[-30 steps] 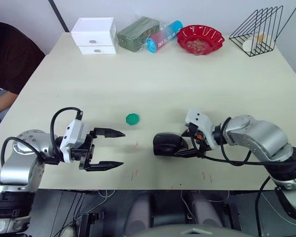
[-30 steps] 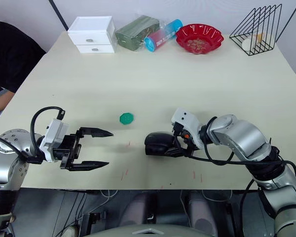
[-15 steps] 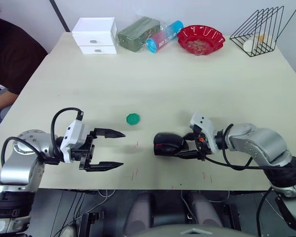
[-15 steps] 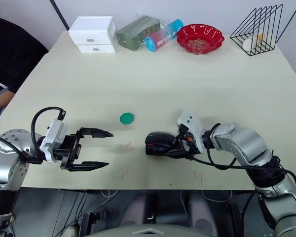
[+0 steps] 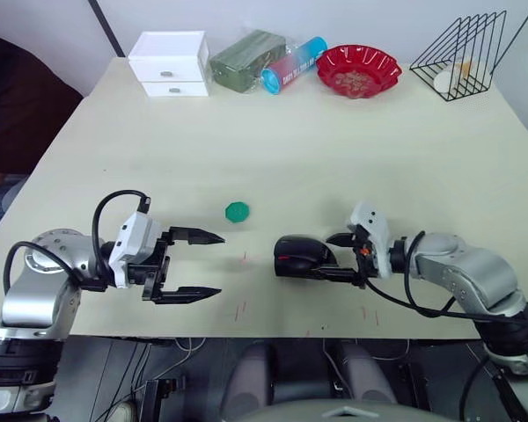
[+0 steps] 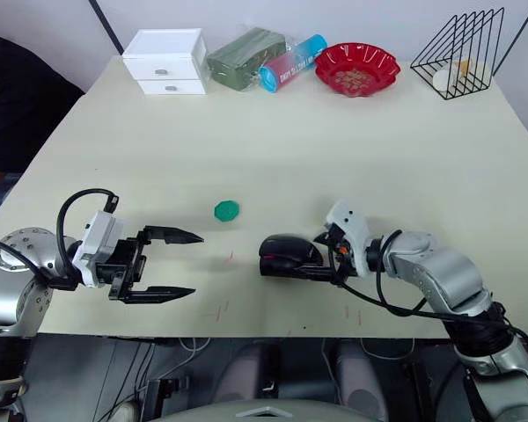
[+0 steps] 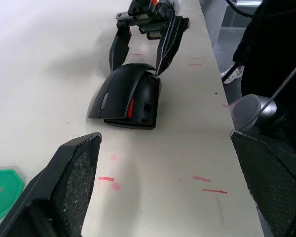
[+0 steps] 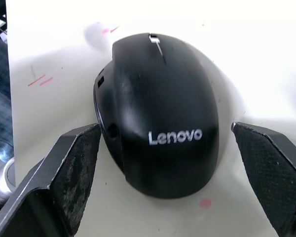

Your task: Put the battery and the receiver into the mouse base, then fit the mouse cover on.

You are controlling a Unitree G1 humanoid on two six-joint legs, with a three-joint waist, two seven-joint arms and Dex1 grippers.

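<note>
Mouse cover (image 8: 160,111) is sitting on mouse base (image 7: 138,111) at bench (image 5: 290,149) centre, right end effector (image 5: 341,257) gaping open around its 3 o'clock end, about to close on it; left end effector (image 5: 198,264) idling open.

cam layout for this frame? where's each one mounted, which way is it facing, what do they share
Left eye, right eye: head stereo pair, looking forward and down over the table; both arms show, left claw open, right claw open around the mouse.
Left wrist: on the left arm, looking along its fingers across the table at the mouse and the right claw.
Right wrist: on the right arm, close behind the mouse cover, fingers either side.
Shared: the mouse in all; the green piece in the head pair and left wrist.
</note>
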